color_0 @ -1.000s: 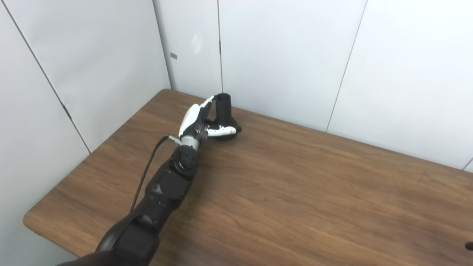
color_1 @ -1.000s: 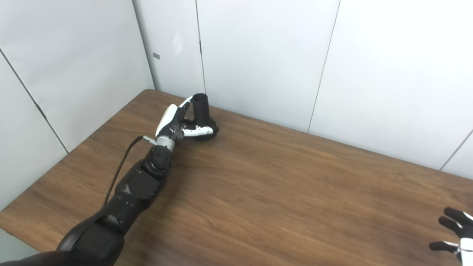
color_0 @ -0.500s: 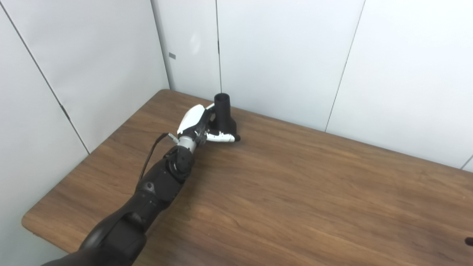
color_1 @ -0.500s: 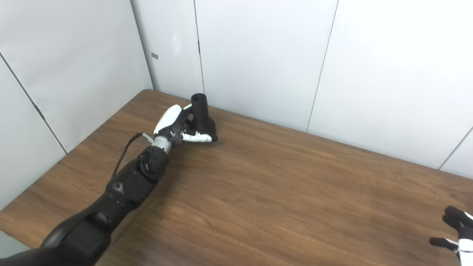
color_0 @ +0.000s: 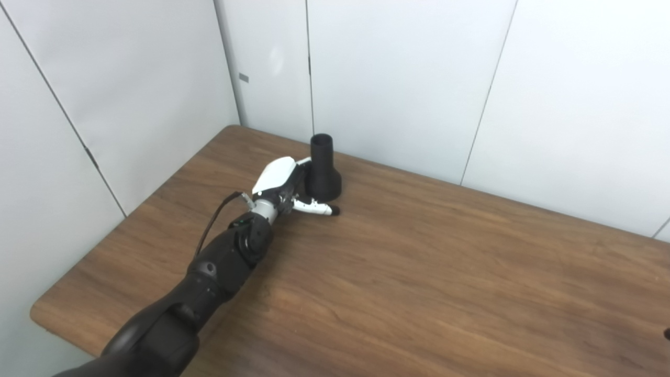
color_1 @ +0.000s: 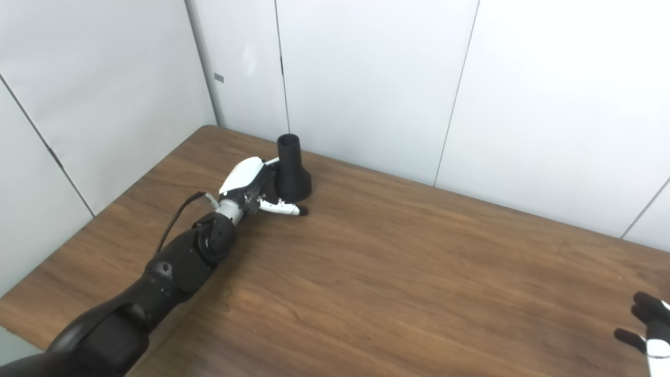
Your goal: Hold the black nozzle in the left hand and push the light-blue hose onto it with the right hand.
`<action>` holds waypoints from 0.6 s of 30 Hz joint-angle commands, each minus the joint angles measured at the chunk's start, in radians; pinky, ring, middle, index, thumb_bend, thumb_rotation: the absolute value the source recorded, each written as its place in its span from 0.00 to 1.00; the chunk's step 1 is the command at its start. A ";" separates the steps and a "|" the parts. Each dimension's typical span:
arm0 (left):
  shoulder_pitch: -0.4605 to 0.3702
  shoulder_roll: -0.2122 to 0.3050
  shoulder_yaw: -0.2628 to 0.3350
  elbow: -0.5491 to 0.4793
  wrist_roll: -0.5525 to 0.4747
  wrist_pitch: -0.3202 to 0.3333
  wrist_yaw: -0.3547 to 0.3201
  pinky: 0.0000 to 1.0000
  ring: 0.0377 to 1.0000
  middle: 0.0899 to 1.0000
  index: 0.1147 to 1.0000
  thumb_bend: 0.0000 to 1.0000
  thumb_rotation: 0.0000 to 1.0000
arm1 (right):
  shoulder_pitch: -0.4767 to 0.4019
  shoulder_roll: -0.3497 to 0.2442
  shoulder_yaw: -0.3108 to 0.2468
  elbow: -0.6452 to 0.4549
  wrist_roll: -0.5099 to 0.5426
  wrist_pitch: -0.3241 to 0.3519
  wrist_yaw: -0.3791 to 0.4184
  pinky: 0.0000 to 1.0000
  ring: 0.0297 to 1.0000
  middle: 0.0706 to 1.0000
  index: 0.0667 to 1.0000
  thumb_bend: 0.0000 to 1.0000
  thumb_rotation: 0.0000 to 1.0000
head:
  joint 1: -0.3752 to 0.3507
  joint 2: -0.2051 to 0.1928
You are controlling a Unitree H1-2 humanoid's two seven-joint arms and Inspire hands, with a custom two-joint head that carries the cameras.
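Observation:
The black nozzle (color_0: pixel 322 170) stands upright on its wide base near the table's far left corner, narrow mouth up. My left hand (color_0: pixel 282 184) lies low on the table just left of it, open. The fingers reach along the nozzle's left side and the thumb (color_0: pixel 315 208) stretches out in front of the base. I cannot tell whether the fingers touch the nozzle. My right hand (color_1: pixel 649 335) shows only at the bottom right edge, fingers spread and holding nothing. No light-blue hose is in view.
The brown wooden table (color_0: pixel 419 288) spans the view, its left edge and near-left corner visible. White wall panels (color_0: pixel 398 78) stand close behind the nozzle and along the left side. A thin black cable (color_0: pixel 212 233) runs along my left forearm.
The nozzle, in my left hand's grasp a second ago, stands upright on the table. The left hand has dropped lower and drawn back slightly, its thumb off the base.

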 commanded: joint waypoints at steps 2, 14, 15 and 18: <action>0.015 0.013 -0.011 0.012 0.016 0.061 -0.044 0.97 0.82 0.79 0.79 1.00 0.25 | -0.017 -0.014 -0.007 -0.045 -0.006 -0.022 0.001 0.67 0.83 0.81 0.71 0.00 0.63 | -0.001 0.002; 0.017 0.024 -0.034 -0.001 0.068 0.051 -0.030 0.97 0.83 0.72 0.68 1.00 0.24 | -0.016 -0.017 -0.007 -0.053 -0.004 -0.007 0.005 0.70 0.84 0.82 0.72 0.00 0.59 | 0.000 0.004; 0.016 0.024 -0.035 -0.001 0.071 0.054 -0.030 0.97 0.83 0.72 0.68 1.00 0.25 | -0.016 -0.017 -0.008 -0.053 -0.001 -0.008 0.006 0.70 0.84 0.82 0.72 0.00 0.59 | 0.000 0.004; 0.004 0.023 -0.038 0.022 0.071 0.050 -0.029 0.98 0.83 0.73 0.68 1.00 0.29 | -0.016 -0.014 -0.011 -0.053 0.011 -0.007 0.006 0.69 0.83 0.82 0.72 0.00 0.58 | 0.000 0.004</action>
